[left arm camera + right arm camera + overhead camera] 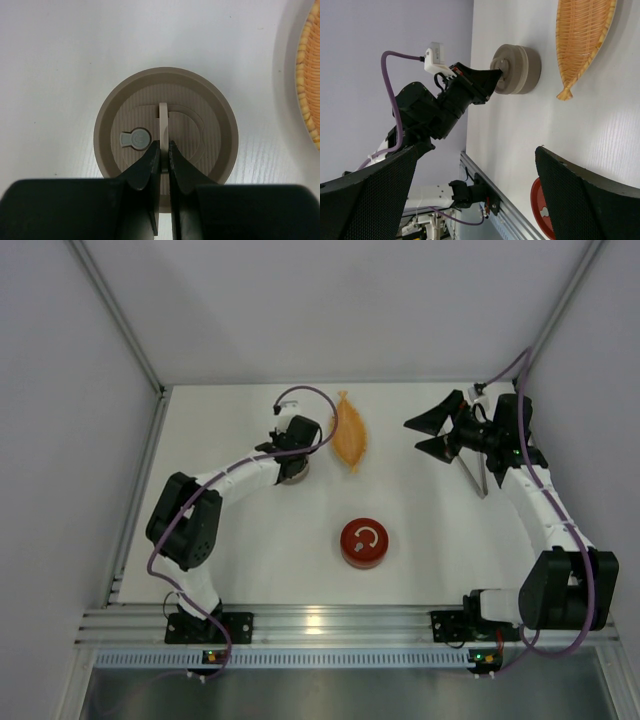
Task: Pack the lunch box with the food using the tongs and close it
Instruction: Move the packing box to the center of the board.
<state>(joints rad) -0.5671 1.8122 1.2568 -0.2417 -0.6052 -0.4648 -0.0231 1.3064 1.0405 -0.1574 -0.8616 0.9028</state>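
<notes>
- Left gripper [162,149], nearest the lens in the left wrist view: jaws pressed almost together, pinching the upright tab [163,120] at the centre of the lid of the beige round container [210,115]
- Beige round container: at 10 o'clock on the table [250,560] in the top view; lid on and seated flat; taken to be part of the lunch box
- Red round tin [363,542]: at 6 o'clock, lidded, standing alone, touched by neither arm
- Orange leaf-shaped dish [350,432]: at 12 o'clock, just beside the beige container; looks bare in the right wrist view
- Tongs [483,490]: at 3 o'clock, lying on the table, partly under the right arm; seemingly a narrow V, arms spread, pinching nothing; unheld
- Right gripper [411,436]: at 2 o'clock, above the table, jaws spread wide, empty
- Food: no red or orange-yellow pieces visible in any view; location cannot be told
- Progress, as judged: closing stage; lid back on but still gripped; tongs laid down; whether food is packed cannot be told; finishing the closing remains
</notes>
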